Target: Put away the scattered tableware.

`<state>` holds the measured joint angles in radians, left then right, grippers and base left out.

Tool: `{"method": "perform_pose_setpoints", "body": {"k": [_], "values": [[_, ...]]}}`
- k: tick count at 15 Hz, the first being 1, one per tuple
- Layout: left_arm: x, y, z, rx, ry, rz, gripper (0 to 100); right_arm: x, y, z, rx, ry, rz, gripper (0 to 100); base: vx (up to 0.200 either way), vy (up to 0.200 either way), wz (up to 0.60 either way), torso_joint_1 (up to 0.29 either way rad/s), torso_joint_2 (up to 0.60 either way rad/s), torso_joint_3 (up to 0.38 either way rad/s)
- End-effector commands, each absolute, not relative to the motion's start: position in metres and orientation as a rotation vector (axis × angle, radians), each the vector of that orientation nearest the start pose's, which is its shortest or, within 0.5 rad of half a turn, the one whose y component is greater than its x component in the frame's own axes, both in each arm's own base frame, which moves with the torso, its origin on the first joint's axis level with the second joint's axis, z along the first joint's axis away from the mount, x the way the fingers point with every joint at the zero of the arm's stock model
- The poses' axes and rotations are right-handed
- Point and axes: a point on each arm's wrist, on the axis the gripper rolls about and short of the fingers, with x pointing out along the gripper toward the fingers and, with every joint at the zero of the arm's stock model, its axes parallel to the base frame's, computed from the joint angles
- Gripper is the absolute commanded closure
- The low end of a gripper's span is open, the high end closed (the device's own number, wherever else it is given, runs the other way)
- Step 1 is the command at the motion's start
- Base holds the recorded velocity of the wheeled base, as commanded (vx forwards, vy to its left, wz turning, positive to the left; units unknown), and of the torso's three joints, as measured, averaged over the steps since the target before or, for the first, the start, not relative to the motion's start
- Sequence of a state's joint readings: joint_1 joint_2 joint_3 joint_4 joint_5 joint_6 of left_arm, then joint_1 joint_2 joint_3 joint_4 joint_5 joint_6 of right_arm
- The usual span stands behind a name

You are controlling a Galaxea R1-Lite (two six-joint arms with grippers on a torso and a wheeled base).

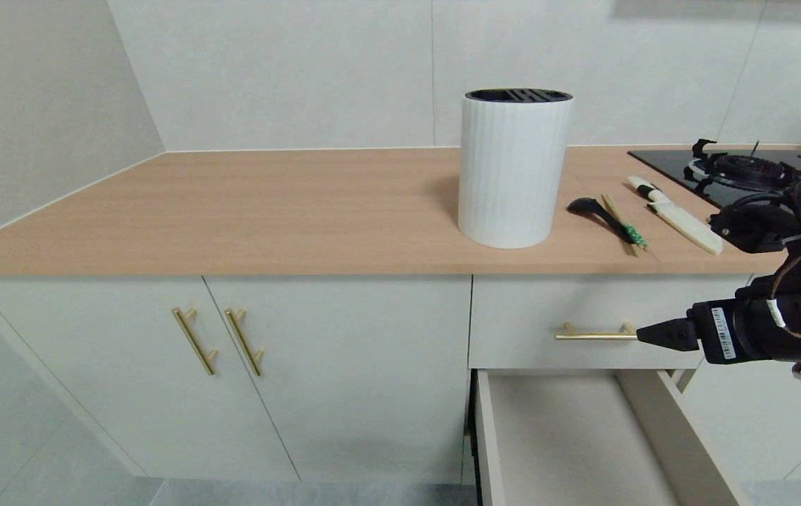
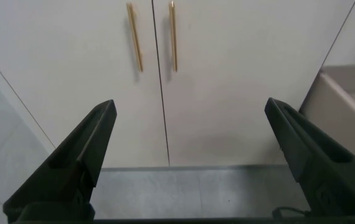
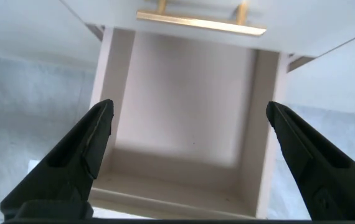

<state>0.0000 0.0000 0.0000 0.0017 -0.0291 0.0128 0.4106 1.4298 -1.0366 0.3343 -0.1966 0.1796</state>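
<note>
Wide open and holding nothing, the left gripper (image 2: 190,109) hangs low, facing the two cabinet doors (image 2: 227,93), whose brass bar handles (image 2: 135,37) sit side by side. Up on the wooden counter (image 1: 267,211), a white ribbed holder (image 1: 515,172) with a black slotted top stands upright. At its three o'clock lies a black spoon (image 1: 594,211), bowl toward the holder, its handle meeting the chopsticks (image 1: 622,225) near their green-banded end. A white-bladed knife (image 1: 674,214) lies a little apart at three o'clock of those, and a gas hob (image 1: 745,169) sits at the knife's one o'clock. Below the counter edge, at about five o'clock from the knife, the right gripper (image 1: 645,334) is level with the shut upper drawer (image 1: 513,323), its tip just beside the end of that drawer's brass handle (image 1: 594,335). Its fingers are spread wide with nothing between them, over the pulled-out lower drawer (image 1: 548,436).
</note>
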Motion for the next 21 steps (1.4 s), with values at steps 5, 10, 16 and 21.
{"method": "perform_pose_setpoints", "body": {"k": [5,10,16,21], "values": [[-0.023,-0.001,0.075,0.014,0.001,-0.029,0,0.207,0.086,0.23,-0.05,0.703,0.145,0,0.0,0.0,0.0,0.184,-0.47,-0.291],[-0.023,-0.001,0.075,0.012,0.001,-0.029,0,0.218,0.091,0.238,-0.05,0.589,0.175,0,0.0,0.0,0.0,0.064,-0.16,-0.096],[-0.023,-0.001,0.075,0.012,0.001,-0.029,0,0.294,0.113,0.23,0.099,0.555,0.066,0,0.0,0.0,0.0,0.0,0.0,0.0],[-0.023,-0.001,0.075,0.012,0.001,-0.029,0,0.326,0.118,0.211,0.095,0.562,-0.086,0,0.0,0.0,0.0,0.0,0.0,0.0]]}}
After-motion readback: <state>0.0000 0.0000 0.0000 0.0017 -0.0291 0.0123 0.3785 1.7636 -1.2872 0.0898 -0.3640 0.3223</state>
